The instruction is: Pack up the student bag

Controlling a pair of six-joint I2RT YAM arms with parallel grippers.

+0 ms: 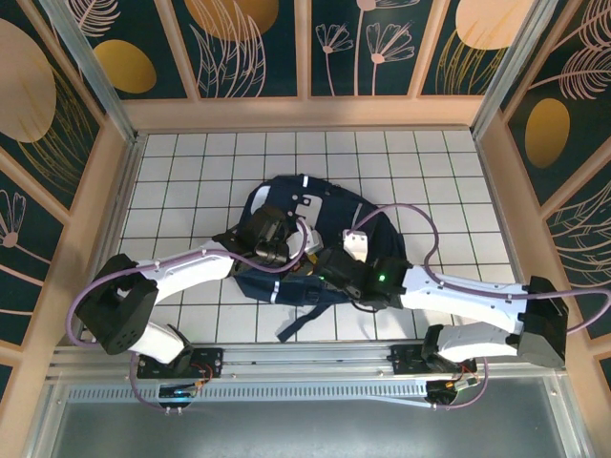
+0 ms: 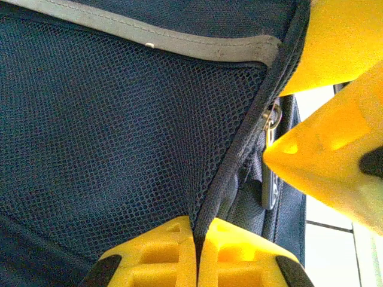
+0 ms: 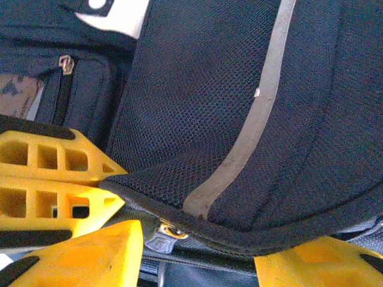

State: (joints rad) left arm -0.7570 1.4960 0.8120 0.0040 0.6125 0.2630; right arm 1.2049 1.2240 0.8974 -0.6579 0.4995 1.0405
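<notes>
White gridded tabletop (image 1: pixel 191 181), walled by timber-framed panels (image 1: pixel 248 48) painted dark teal with gold and peach plant motifs, as seen from above and behind the arms.

The large navy-blue fabric backpack (image 1: pixel 286 196) lies flat at the middle of the table. Its long axis appears to run roughly from 10 o'clock to 4 o'clock, though both arms cover its centre. A loose navy strap (image 1: pixel 286 329) trails off toward 6 o'clock, at the near edge. Which end is the top cannot be told.

The left arm enters from 8 o'clock and the right arm from 4 o'clock. They meet over the near half of the backpack, just toward 6 o'clock of its middle.

Left wrist view: the left gripper (image 2: pixel 197 234) is clenched on the dark bound edge of a navy mesh panel (image 2: pixel 119 131). The edge is pinched between its yellow fingers. A metal zip pull (image 2: pixel 272 119) hangs just at 2 o'clock of the pinch.

Right wrist view: the right gripper (image 3: pixel 200 251) stands released, its yellow fingers spread to either side of the same bound edge. A grey reflective stripe (image 3: pixel 263 107) crosses the mesh above it.
</notes>
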